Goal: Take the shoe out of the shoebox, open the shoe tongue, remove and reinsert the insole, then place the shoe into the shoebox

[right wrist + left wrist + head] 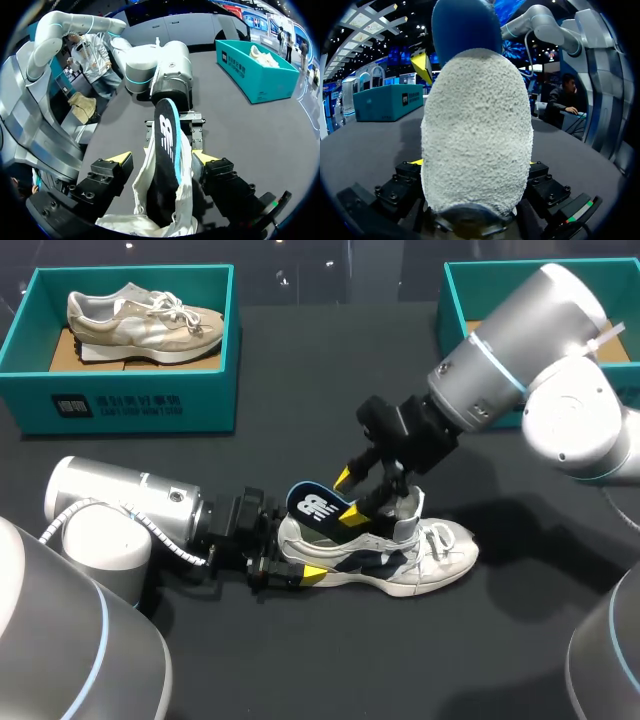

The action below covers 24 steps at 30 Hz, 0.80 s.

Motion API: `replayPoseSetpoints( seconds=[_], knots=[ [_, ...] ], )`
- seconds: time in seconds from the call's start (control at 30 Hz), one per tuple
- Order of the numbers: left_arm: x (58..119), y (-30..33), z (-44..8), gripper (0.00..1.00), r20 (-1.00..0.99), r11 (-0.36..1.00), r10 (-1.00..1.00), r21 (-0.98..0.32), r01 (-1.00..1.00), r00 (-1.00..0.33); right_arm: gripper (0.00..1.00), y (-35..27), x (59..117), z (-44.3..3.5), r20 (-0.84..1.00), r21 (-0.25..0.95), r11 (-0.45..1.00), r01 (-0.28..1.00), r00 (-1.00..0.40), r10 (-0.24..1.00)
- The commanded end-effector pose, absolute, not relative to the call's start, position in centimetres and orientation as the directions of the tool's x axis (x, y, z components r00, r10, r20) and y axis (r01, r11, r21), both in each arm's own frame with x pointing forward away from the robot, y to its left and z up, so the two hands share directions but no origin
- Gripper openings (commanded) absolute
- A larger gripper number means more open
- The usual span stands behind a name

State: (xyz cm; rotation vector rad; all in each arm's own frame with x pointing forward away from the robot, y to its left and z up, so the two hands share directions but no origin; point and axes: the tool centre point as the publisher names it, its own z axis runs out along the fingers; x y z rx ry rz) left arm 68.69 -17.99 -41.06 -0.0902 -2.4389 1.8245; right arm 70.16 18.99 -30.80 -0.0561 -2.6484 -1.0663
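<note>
Our left gripper (476, 162) sits low over the matte black table (500, 640), and the right gripper is higher up, pointing down. Well away from them, off beyond the left arm, stands a teal cardboard shoebox (130, 405) with a beige trainer (140, 320) lying in it. A second teal box (455, 310) shows partly behind the right arm. At the left gripper, a white lace-up shoe with navy panels (425, 555) rests on its sole. That gripper is clamped on the heel, a finger pressed to each flank, and the toe points away from it. A dark navy foam insole with a white logo (312, 505) stands about half out of the shoe's collar. It rises between the right gripper's yellow-tipped fingers, which are spread apart and not yet closed; bare table shows between one finger and the shoe. We judge the insole to be midway through its removal or its return, and the risks follow from that. If the right fingers close off-centre, they may pinch the soft collar along with the insole, so a pull would drag the whole shoe and work the heel loose from the left gripper. A grip on the thin edge alone could let the insole fold or slip free. Pushing down at a slant could buckle it inside the shoe instead of seating it flat.
</note>
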Motion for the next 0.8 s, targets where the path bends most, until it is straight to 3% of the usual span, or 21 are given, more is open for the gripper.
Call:
replayPoseSetpoints(
  seconds=[0.03, 0.67, 0.73, 0.77, 0.8],
  knots=[
    [68.5, -18.1, -41.4, 0.0, 0.04, 0.285, 0.104, -0.959, -0.009, -0.994, 0.51, 19.8, 70.8, -31.4, 0.302, 0.667, 0.73, 0.148, -0.95, -0.084],
    [68.5, -18.1, -41.4, 0.0, 0.04, 0.285, 0.104, -0.959, -0.009, -0.994, 0.45, 20.8, 71.1, -31.9, 0.42, 0.641, 0.748, 0.172, -0.895, -0.153],
    [68.5, -18.1, -41.4, 0.0, 0.04, 0.285, 0.104, -0.959, -0.009, -0.994, 0.35, 20.9, 71.1, -32.1, 0.424, 0.638, 0.751, 0.171, -0.892, -0.157],
    [68.5, -18.1, -41.4, 0.0, 0.04, 0.285, 0.104, -0.959, -0.009, -0.994, 0.22, 20.9, 71.0, -32.1, 0.425, 0.638, 0.75, 0.171, -0.891, -0.159],
    [68.5, -18.1, -41.4, 0.0, 0.04, 0.285, 0.104, -0.959, -0.009, -0.994, 0.0, 20.8, 71.0, -32.3, 0.426, 0.639, 0.75, 0.171, -0.89, -0.16]
  ],
)
